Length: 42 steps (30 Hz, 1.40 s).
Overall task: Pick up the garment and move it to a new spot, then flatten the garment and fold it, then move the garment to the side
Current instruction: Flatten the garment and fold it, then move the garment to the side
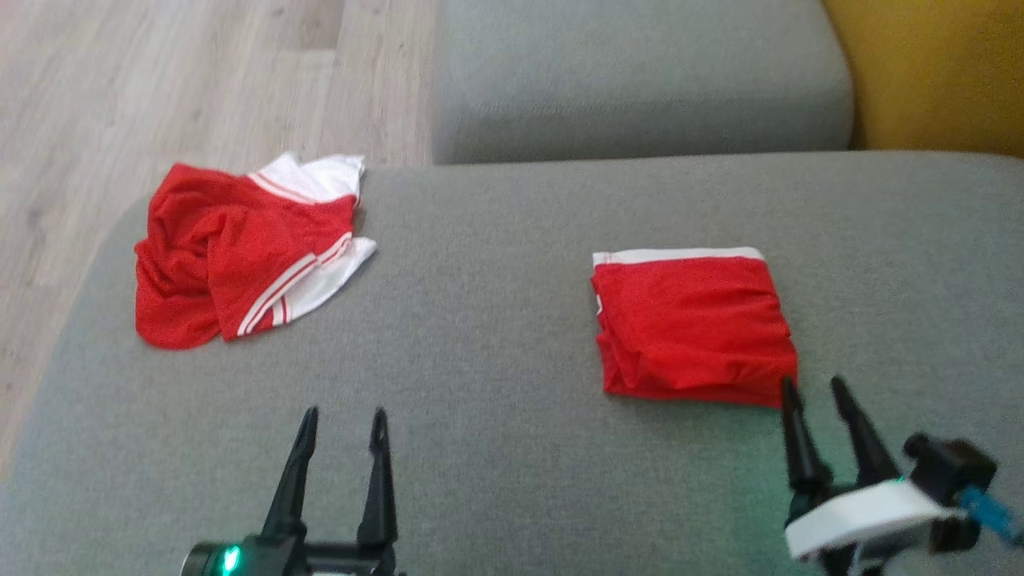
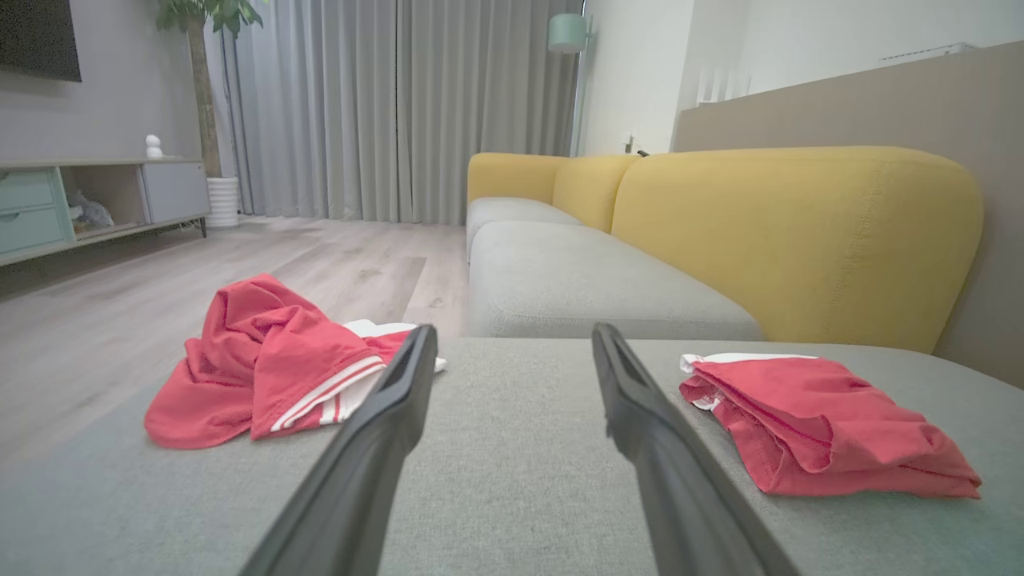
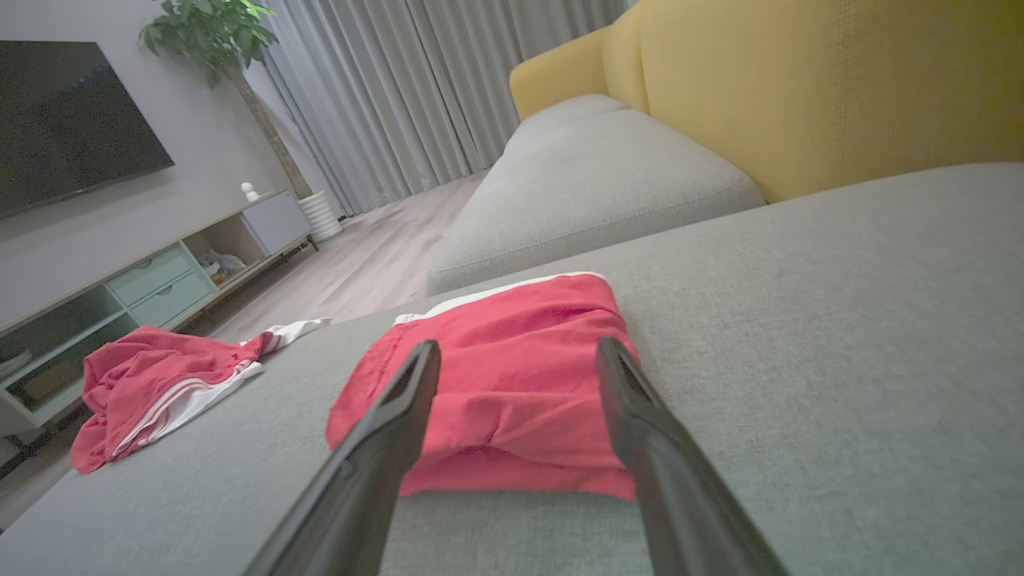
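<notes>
A folded red garment (image 1: 692, 324) with a white waistband lies flat on the grey sofa cushion (image 1: 496, 344), right of centre; it also appears as the folded garment (image 2: 816, 424) and the folded garment (image 3: 504, 384). My right gripper (image 1: 814, 387) is open just at its near right corner, fingertips (image 3: 416, 372) hovering over the near edge, holding nothing. A crumpled red and white garment (image 1: 240, 256) lies at the cushion's far left, seen too as the crumpled garment (image 2: 272, 364) and crumpled garment (image 3: 160, 384). My left gripper (image 1: 342, 418) stands open and empty near the front edge.
A second grey seat cushion (image 1: 640, 76) lies beyond, with a yellow backrest (image 1: 928, 72) at the right. Wooden floor (image 1: 160, 88) drops away on the left past the cushion's rounded edge. A TV cabinet (image 2: 80, 200) and curtains stand across the room.
</notes>
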### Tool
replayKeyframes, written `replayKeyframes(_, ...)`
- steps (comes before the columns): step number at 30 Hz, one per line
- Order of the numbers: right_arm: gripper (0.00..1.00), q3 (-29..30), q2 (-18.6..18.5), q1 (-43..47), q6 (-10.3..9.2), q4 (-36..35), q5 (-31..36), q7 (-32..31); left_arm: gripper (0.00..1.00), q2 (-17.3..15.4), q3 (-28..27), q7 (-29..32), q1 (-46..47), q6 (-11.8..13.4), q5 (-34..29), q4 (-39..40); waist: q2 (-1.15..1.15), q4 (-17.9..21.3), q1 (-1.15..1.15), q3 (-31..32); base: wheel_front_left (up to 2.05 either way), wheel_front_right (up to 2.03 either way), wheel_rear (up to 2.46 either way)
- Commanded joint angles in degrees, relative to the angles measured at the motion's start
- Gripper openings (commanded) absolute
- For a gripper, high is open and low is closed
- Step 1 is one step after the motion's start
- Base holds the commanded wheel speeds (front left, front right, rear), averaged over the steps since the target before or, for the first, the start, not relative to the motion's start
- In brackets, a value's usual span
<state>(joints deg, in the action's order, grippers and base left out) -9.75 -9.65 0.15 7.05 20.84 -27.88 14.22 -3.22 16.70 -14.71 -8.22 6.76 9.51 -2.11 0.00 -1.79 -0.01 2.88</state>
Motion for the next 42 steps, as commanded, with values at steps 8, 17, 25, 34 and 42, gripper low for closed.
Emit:
replayKeyframes(8,1.0,-2.11,1.94,4.52,0.44,-4.54,5.49,0.76,1.0,0.34,-3.96,-0.29,-3.46,2.04,-1.81,1.97,0.0,1.27,0.01,4.75,0.0,0.0,0.0)
replayKeyframes(17,1.0,-0.69,3.29,5.77,0.44,-4.96,7.45,0.77,1.0,0.34,-4.24,-0.29,-4.49,1.18,-3.41,-0.36,0.0,1.06,0.01,5.87,0.0,0.0,0.0)
replayKeyframes(25,1.0,-0.28,3.84,6.52,0.44,-4.9,8.84,0.77,1.0,0.34,-4.47,-0.29,-4.56,0.49,-4.31,-2.11,0.0,1.16,0.01,6.32,0.0,0.0,0.0)
replayKeyframes(34,1.0,0.62,4.29,6.87,0.44,-4.41,9.81,0.77,1.0,0.34,-4.69,-0.29,-4.47,0.56,-4.55,-3.21,0.0,1.27,0.01,5.98,0.0,0.0,0.0)
replayKeyframes(42,1.0,0.73,4.29,6.81,0.44,-3.88,10.78,0.77,1.0,0.35,-5.25,-0.29,-4.39,0.97,-4.37,-4.03,0.0,1.41,0.01,5.67,0.0,0.0,0.0)
